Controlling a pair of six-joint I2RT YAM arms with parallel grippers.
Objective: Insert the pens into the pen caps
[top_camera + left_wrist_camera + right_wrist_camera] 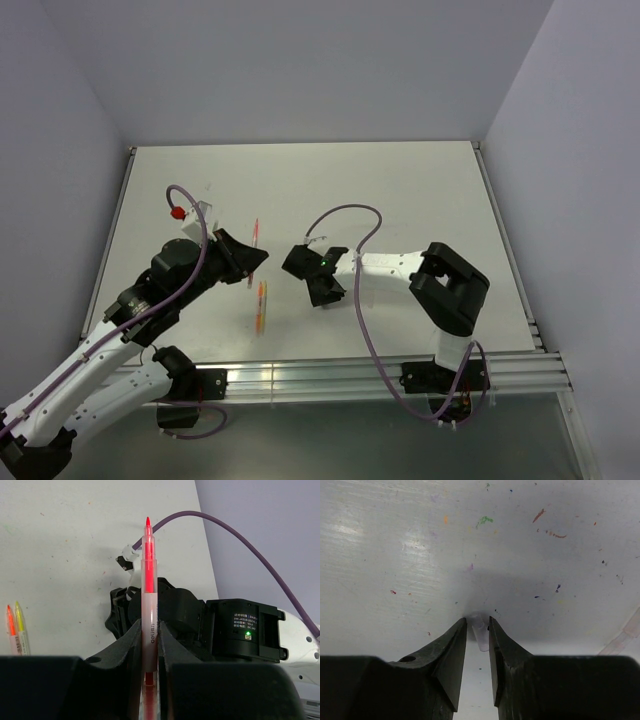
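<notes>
My left gripper (255,262) (149,625) is shut on a red pen (148,575), uncapped, its tip sticking out past the fingers. In the top view the pen (256,233) shows as a thin red line crossing the gripper. My right gripper (300,262) (478,622) is low over the table, just right of the left one. Its jaws stand narrowly apart around a small clear pen cap (480,632) at the tips, not yet gripping it. An orange pen (10,627) and a yellow pen (20,625) lie side by side on the table (261,305) in front of the left gripper.
The white table (400,190) has ink marks (485,520) on it. Grey walls stand on three sides. A purple cable (350,215) loops over the right arm (400,265), whose black wrist (240,630) sits close behind the red pen. A rail (330,375) runs along the near edge.
</notes>
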